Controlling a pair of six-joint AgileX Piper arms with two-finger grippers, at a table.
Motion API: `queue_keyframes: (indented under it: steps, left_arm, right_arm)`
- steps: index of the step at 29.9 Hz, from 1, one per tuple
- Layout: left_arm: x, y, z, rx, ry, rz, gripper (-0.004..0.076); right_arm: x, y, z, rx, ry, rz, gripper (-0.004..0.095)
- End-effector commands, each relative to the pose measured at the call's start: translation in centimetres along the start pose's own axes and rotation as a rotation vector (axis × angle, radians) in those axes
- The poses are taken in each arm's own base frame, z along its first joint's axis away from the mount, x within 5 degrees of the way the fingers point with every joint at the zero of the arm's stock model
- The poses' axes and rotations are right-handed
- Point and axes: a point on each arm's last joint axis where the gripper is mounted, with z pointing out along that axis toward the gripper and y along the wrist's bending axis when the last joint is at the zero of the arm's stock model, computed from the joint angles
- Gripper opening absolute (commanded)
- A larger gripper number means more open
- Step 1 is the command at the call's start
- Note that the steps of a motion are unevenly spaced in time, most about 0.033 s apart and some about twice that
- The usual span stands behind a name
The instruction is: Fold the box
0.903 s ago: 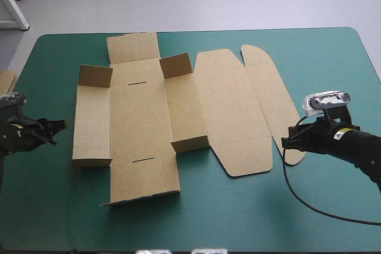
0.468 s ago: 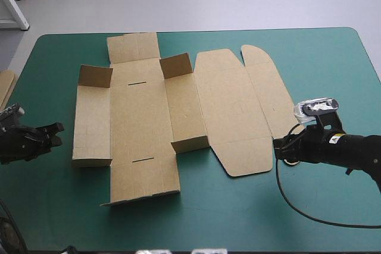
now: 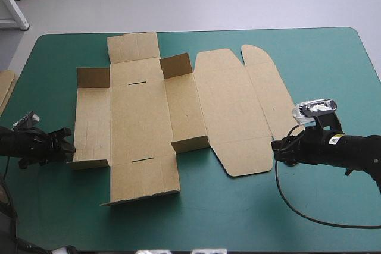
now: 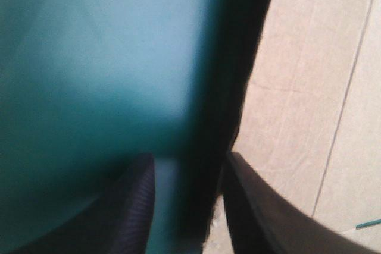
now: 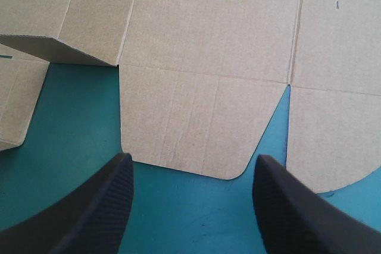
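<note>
The brown box (image 3: 140, 123) lies as a cut sheet on the teal-green cover, mostly flat, with four small corner flaps standing up. Its lid (image 3: 229, 105) and rounded side tab (image 3: 271, 87) lie flat to the right. My left gripper (image 3: 68, 146) is low at the front end of the sheet's left edge. In the left wrist view that gripper (image 4: 189, 206) is open by a narrow gap, and the box's (image 4: 309, 87) shadowed edge runs into it. My right gripper (image 3: 275, 150) is open just off the lid's front right corner. In its own view the right gripper (image 5: 193, 206) faces the lid's front tab (image 5: 190, 123).
An edge of more brown board (image 3: 6, 84) shows at the table's left edge. Bare teal-green cover (image 3: 238, 212) stretches along the front of the table and at the far right.
My left gripper has come down to the table and reached the box's left edge; that panel has shifted slightly. My right gripper moved left toward the lid's front corner.
</note>
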Motion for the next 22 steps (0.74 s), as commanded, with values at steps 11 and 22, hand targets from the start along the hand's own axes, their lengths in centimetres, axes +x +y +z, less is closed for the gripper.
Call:
queue_keyframes:
  steps: [11, 22]
  left_arm:
    - [-0.5, -2.5, -1.3, 0.216, -0.046, 0.042, 0.0277]
    - [0.3, -1.8, 0.4, 0.253, 0.015, 0.02, 0.0277]
  right_arm:
    - [-1.2, 0.3, -1.0, 0.001, -0.085, -0.015, 0.0562]
    - [-1.2, 0.3, -1.0, 0.002, -0.085, -0.023, 0.0562]
